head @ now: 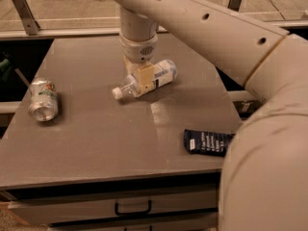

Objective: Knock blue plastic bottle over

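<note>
Grey bench (96, 148) fills most of the view, with a drawer under its front edge. A cream robot arm (216, 32) comes in from the bench's right side and crosses above its rear half, wrist pointing straight down at the bench top. The blue plastic bottle (163, 73) lies on its side on the bench, about mid-width and toward the rear; its white cap points to the bench's front-left and its labelled body to the rear-right. The gripper (143, 78) is down at the bench surface, right on the bottle's midsection and overlapping it. Cannot tell if it is apart or clamped. A flat dark blue packet (207, 142) lies near the bench's front-right corner. A silver drink can (43, 100) lies on its side by the bench's left edge. A black drawer handle (133, 209) sits below the bench front.
</note>
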Motion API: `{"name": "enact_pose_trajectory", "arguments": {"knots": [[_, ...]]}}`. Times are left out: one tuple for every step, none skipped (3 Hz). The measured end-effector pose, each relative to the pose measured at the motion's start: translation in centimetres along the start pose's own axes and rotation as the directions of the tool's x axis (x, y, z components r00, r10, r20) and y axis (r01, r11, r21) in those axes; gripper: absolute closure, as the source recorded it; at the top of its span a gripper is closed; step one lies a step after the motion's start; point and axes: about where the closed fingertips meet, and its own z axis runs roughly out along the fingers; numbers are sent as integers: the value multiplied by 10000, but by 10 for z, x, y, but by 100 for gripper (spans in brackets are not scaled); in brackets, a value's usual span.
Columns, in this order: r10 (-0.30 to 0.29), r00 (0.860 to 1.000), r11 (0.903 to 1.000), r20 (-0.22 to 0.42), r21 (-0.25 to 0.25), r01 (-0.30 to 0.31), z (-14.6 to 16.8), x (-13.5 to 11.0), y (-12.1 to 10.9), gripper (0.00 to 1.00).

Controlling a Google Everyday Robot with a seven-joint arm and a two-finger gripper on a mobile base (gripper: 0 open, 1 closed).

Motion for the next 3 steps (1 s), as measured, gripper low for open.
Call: {"name": "enact_pose_trajectory", "arguments": {"knots": [[46,9986,9998,532,-200,-36,-8,2,-20,0],[38,9950,9998,1002,-206,-17,-16,-1,-32,0],[951,9774,9953,1887,-16,-965,-23,24,-43,0]]}}
